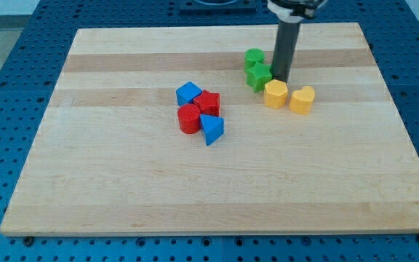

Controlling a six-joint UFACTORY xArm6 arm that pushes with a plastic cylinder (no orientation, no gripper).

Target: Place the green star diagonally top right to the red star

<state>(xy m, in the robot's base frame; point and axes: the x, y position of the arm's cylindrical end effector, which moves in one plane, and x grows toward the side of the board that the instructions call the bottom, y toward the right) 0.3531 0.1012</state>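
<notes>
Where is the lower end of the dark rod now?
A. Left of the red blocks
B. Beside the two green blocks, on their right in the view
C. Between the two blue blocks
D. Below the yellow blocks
B: my tip stands just at the view's right of the lower green block, with the other green block behind it.

no readable text, labels or numbers

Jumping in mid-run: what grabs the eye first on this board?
My tip stands at the view's upper right, against the green star-shaped block, with a green round block just above. Two yellow blocks sit just below; a tight red-and-blue cluster, including the red star-shaped block, fills the centre.
</notes>
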